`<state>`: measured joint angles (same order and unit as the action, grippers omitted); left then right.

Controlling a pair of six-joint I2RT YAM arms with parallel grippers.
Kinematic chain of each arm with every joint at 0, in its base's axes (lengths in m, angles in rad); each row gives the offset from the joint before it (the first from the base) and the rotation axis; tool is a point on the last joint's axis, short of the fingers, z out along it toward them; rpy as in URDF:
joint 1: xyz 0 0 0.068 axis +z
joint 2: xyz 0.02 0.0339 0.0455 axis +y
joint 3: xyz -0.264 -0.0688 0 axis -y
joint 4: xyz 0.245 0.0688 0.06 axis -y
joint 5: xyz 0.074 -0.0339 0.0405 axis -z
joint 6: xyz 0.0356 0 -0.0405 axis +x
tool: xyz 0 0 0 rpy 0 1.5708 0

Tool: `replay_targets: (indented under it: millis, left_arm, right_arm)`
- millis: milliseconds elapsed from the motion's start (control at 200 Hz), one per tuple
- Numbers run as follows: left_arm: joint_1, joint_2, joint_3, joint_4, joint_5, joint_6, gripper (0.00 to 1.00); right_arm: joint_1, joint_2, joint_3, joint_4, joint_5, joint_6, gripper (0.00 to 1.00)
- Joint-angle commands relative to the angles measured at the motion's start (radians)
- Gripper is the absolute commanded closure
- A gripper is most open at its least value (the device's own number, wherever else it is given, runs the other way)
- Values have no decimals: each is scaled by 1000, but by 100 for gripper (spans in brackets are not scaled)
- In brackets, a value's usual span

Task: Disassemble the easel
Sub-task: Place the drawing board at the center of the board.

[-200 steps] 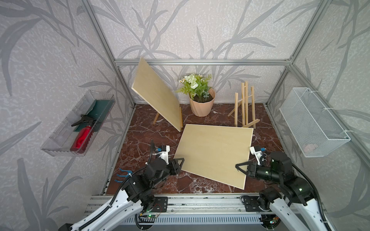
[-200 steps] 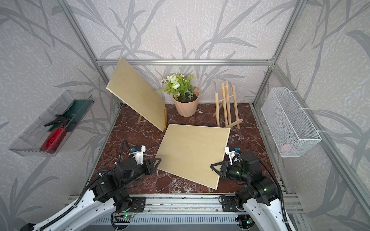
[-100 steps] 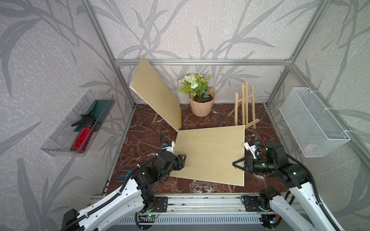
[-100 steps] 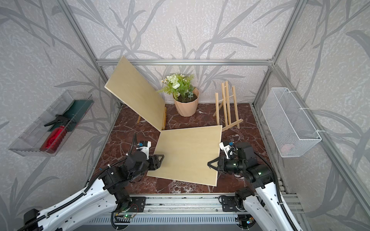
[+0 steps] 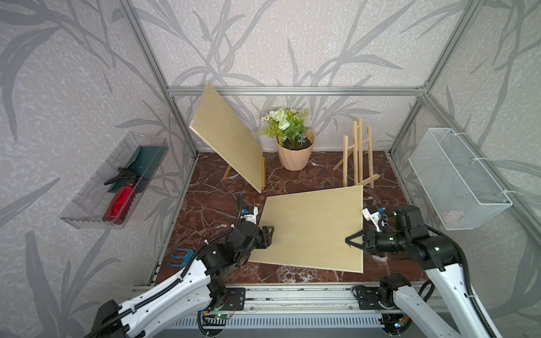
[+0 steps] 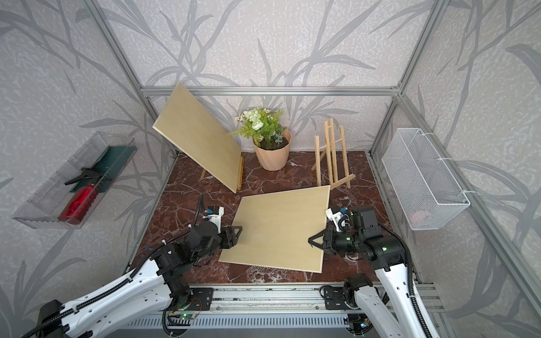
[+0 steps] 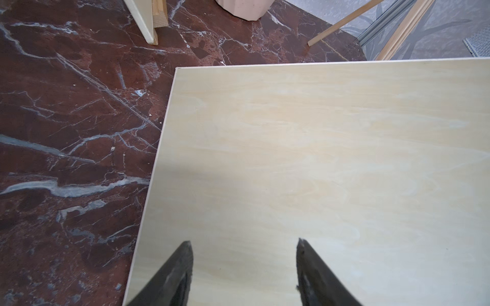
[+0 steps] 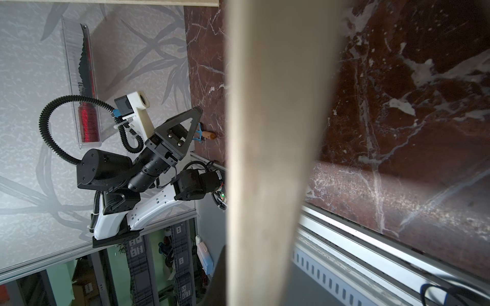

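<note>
Board over centre of floor, in front of bare easel, far corner near easel's foot. Right gripper clamps board's right edge; wrist view shows the edge between its jaws. Left gripper above board's left edge, fingers spread, gripping nothing. Second board leans on second easel, back left.

Both arms reach low and forward, the left gripper with jaws spread apart, the right gripper turned inward and clamped tight.
</note>
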<state>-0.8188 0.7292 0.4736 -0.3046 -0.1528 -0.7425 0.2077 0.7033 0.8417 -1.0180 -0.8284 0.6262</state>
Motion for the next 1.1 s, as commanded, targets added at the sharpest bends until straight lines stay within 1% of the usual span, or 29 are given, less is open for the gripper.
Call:
replay_targets:
  millis: [0,105,355,500,575,615,740,830,905,1000,1095]
  left_arm:
    - [0,-32,-31,4,-35,12,38]
    - [0,-55,-46,4,-41,9,38]
    - [0,-77,-47,-1,-37,15,38]
    - [0,-88,-52,-1,-43,14,38]
    - [0,-96,-56,-4,-54,12,38]
    - [0,-101,-56,-7,-59,12,38]
    - [-1,-108,-61,-7,-72,12,38]
    - [0,-114,-61,-17,-88,10,38]
    - [0,-121,-62,-21,-98,9,38]
    - [0,-134,-63,-26,-110,9,38]
    - [0,-153,-69,-35,-130,6,38]
  right_arm:
    - [2,37,16,-46,87,-154,100]
    - [2,78,5,-11,49,-154,100]
    - [2,186,-13,80,13,-157,100]
    - [8,213,-71,233,4,-66,100]
    - [39,227,-115,346,7,-1,100]
    - [62,247,-132,395,15,5,100]
    - [114,346,-144,453,14,2,100]
    - [114,392,-148,466,-4,-22,100]
    - [114,407,-162,487,1,-32,100]
    - [113,436,-152,452,22,-90,100]
    - [113,458,-177,481,10,-102,100]
